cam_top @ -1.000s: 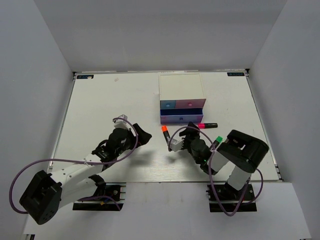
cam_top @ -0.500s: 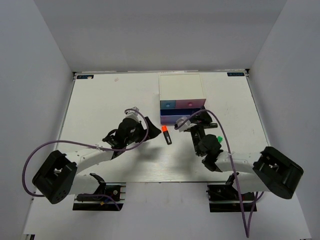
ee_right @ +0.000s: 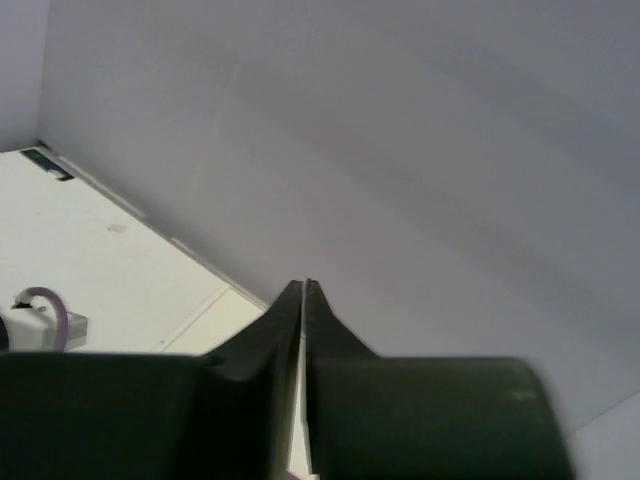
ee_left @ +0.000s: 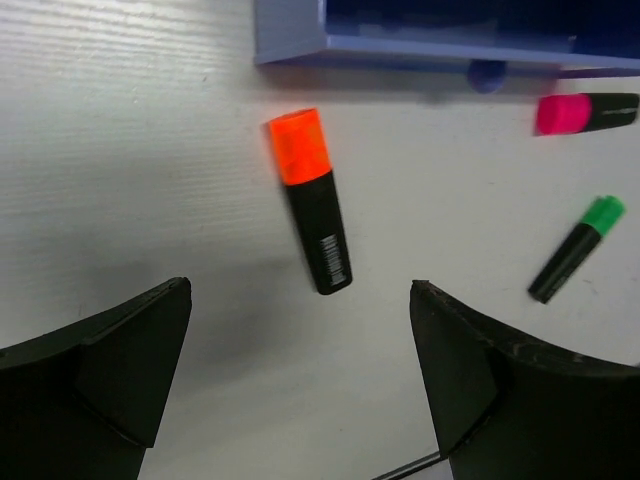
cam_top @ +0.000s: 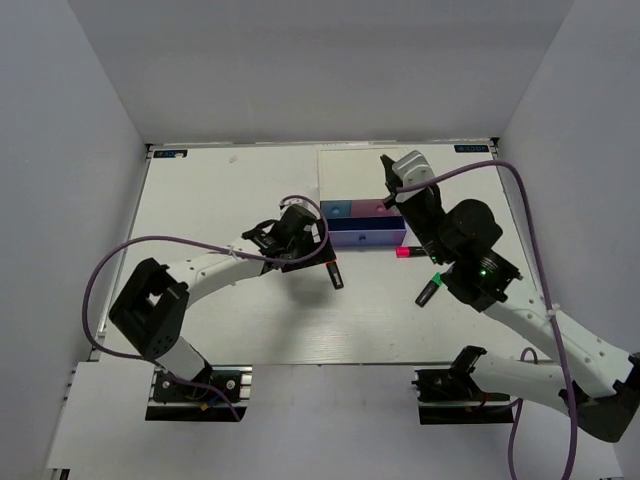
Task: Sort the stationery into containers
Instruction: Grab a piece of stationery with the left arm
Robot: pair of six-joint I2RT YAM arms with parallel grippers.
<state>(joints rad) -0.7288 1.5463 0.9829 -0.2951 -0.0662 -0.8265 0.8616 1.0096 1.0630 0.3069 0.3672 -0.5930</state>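
Fingers (ee_left: 110, 370) of left gripper (ee_left: 300, 290) spread wide, empty. Orange highlighter (ee_left: 310, 205) flat on table (ee_left: 120, 150) at 12 o'clock, untouched, cap toward blue-purple drawer (ee_left: 290, 45). Pink highlighter (ee_left: 585, 112) at 2 o'clock, green highlighter (ee_left: 577, 250) at 3 o'clock. Right gripper (ee_right: 303, 290) fingers pressed together, nothing held, raised above white box (cam_top: 362, 170).

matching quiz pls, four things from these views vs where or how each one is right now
Things:
1 orange-capped highlighter
2 pink-capped highlighter
3 green-capped highlighter
4 right tool

Places or states:
a shut, aimed at the wall
b just ahead of the open left tool
c slanted, on the near side of the pink one
d by the right end of the blue-purple drawer

Pairs: 1-b, 2-d, 3-c, 4-a
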